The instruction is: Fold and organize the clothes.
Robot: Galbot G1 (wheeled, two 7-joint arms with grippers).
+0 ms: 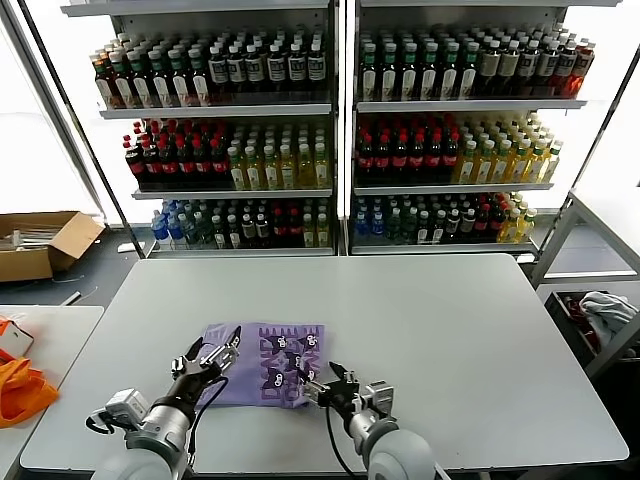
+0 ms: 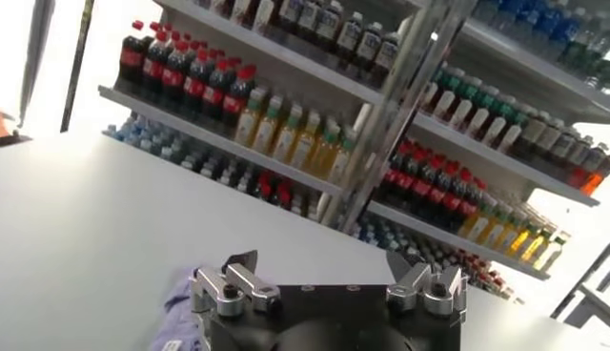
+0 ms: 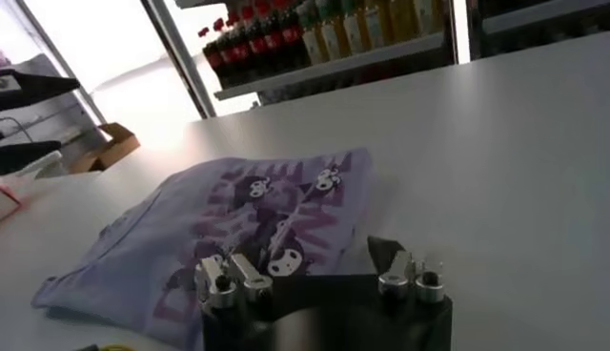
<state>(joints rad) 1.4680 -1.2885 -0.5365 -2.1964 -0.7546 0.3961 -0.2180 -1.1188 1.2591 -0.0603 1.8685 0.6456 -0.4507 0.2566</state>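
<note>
The shirt (image 1: pixel 262 362) lies flat on the desk (image 1: pixel 450 340), in the lower centre-left of the head view, already reduced to a compact rectangle with the dark print facing up. Judged from this shape, the folding is well advanced; final squaring or placement may remain.

The left tool (image 1: pixel 213 360) sits at the lower left of the head view, over the shirt's left edge. Its fingers are spread and hold nothing. The left wrist view confirms the gap, with only a scrap of lavender cloth visible below one finger (image 2: pixel 232 286). Contact with the fabric cannot be confirmed.

The right tool (image 1: pixel 332 382) is at the lower centre of the head view, just beside the shirt's lower right corner. Its fingers are likewise apart and empty, as the right wrist view shows the shirt (image 3: pixel 238 229) lying beyond them untouched.

Only the right tool is low by the near edge, which suits a fresh pinch at that end.

An orange cloth (image 1: pixel 20 385) lies on a separate surface at far left, well apart.
</note>
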